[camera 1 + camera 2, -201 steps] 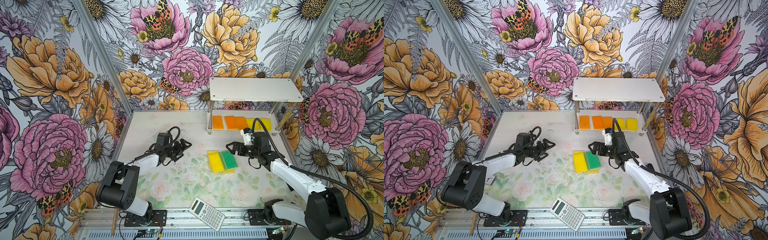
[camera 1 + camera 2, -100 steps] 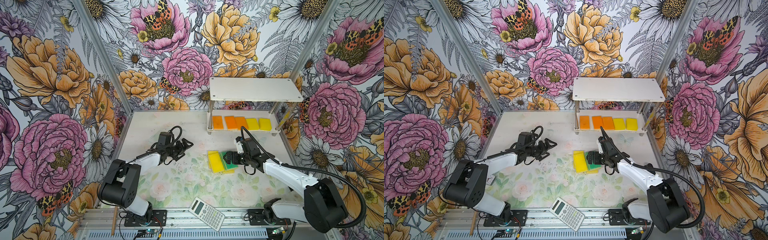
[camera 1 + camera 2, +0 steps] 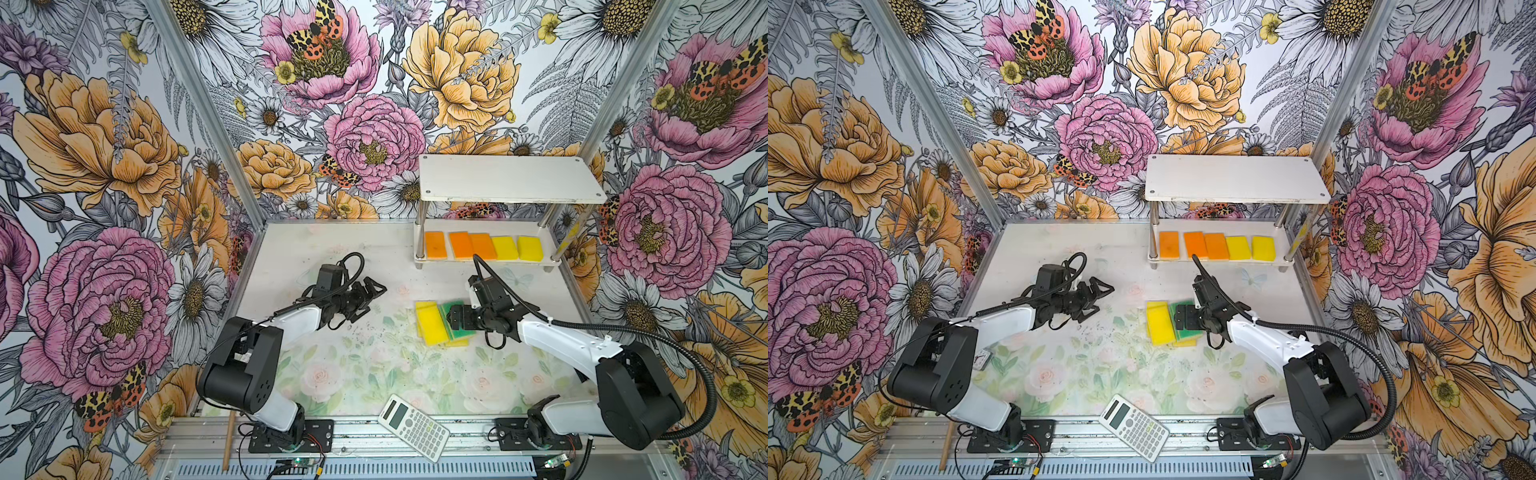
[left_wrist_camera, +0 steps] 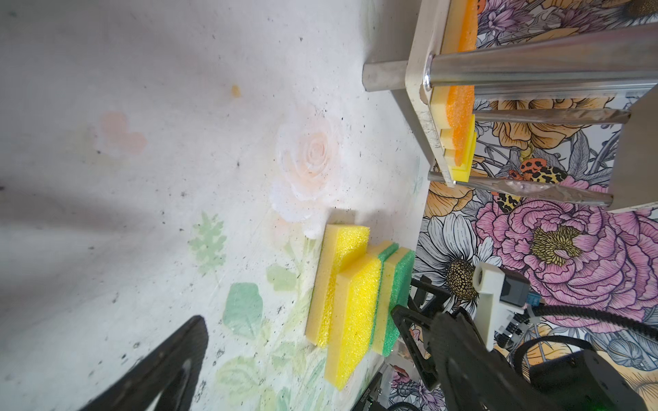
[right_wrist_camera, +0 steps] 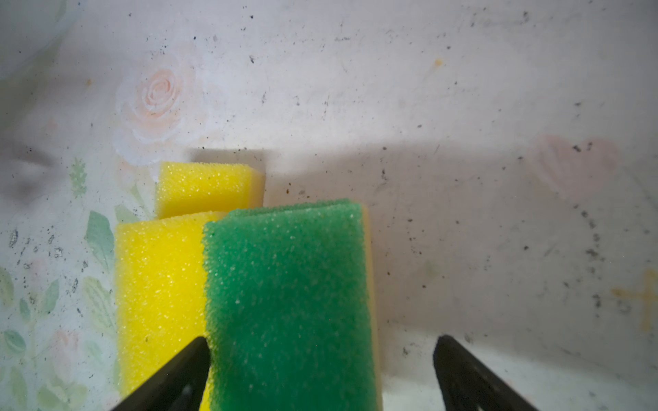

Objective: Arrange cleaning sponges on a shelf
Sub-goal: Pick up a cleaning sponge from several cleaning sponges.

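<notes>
The shelf [image 3: 511, 178] is white with shiny metal posts and carries orange sponges [image 3: 457, 245] and yellow sponges [image 3: 505, 248]. On the pale table [image 3: 353, 365], printed with faint roses and green leaves, lie loose yellow sponges [image 3: 430, 326] and green-topped sponges [image 5: 285, 291]. The walls [image 3: 104, 166] bloom pink and orange; the calculator [image 3: 413, 422] is white.

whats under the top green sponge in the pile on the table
Just the edge of a second green-topped sponge shows beneath the top green sponge. The rest of it, and anything lower, is covered.
</notes>
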`<act>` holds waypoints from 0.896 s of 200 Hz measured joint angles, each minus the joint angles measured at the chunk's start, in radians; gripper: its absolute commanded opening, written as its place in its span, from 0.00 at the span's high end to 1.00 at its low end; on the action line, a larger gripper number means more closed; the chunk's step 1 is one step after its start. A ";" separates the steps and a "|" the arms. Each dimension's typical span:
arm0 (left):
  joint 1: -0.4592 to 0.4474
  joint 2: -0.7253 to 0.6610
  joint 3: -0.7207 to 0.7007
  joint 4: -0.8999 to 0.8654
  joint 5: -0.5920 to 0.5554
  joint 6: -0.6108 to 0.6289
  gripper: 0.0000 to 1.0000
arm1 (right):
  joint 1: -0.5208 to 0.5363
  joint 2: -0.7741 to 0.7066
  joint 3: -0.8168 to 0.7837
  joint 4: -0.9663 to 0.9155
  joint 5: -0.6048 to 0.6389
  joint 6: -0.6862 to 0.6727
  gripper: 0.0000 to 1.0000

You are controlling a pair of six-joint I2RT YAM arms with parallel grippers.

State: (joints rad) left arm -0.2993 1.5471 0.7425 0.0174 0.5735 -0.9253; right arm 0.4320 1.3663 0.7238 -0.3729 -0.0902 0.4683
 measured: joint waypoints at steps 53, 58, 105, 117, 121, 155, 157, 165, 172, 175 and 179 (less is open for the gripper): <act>0.000 0.014 0.004 0.003 0.000 0.000 0.01 | 0.030 0.023 0.014 -0.002 0.006 -0.015 0.05; 0.000 0.015 0.005 0.003 0.000 0.000 0.01 | 0.034 0.023 0.014 -0.003 0.009 -0.015 0.05; 0.000 0.016 0.005 0.003 0.000 0.000 0.01 | 0.067 0.023 0.014 -0.021 0.045 -0.021 0.10; 0.000 0.016 0.005 0.003 0.000 0.000 0.01 | 0.073 0.023 0.014 -0.029 0.056 -0.023 0.12; 0.000 0.016 0.005 0.003 0.000 0.000 0.01 | 0.074 0.023 0.014 -0.031 0.058 -0.026 0.12; -0.003 0.018 0.005 0.004 0.000 0.000 0.01 | 0.080 0.023 0.014 -0.045 0.069 -0.026 0.14; -0.003 0.018 0.005 0.004 0.000 0.000 0.01 | 0.080 0.023 0.014 -0.046 0.068 -0.026 0.14; -0.004 0.018 0.005 0.006 0.000 0.000 0.01 | 0.082 0.023 0.014 -0.051 0.069 -0.026 0.13; -0.005 0.018 0.005 0.007 0.000 0.000 0.01 | 0.082 0.021 0.014 -0.057 0.069 -0.030 0.13; -0.005 0.018 0.005 0.007 0.000 0.000 0.01 | 0.082 0.019 0.014 -0.061 0.069 -0.034 0.13; -0.005 0.018 0.005 0.008 0.000 0.000 0.01 | 0.083 0.017 0.014 -0.066 0.070 -0.036 0.13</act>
State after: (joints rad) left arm -0.3038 1.5646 0.7479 0.0254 0.5735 -0.9253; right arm 0.5148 1.3830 0.7380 -0.4385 -0.0204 0.4324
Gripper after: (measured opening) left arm 0.989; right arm 0.866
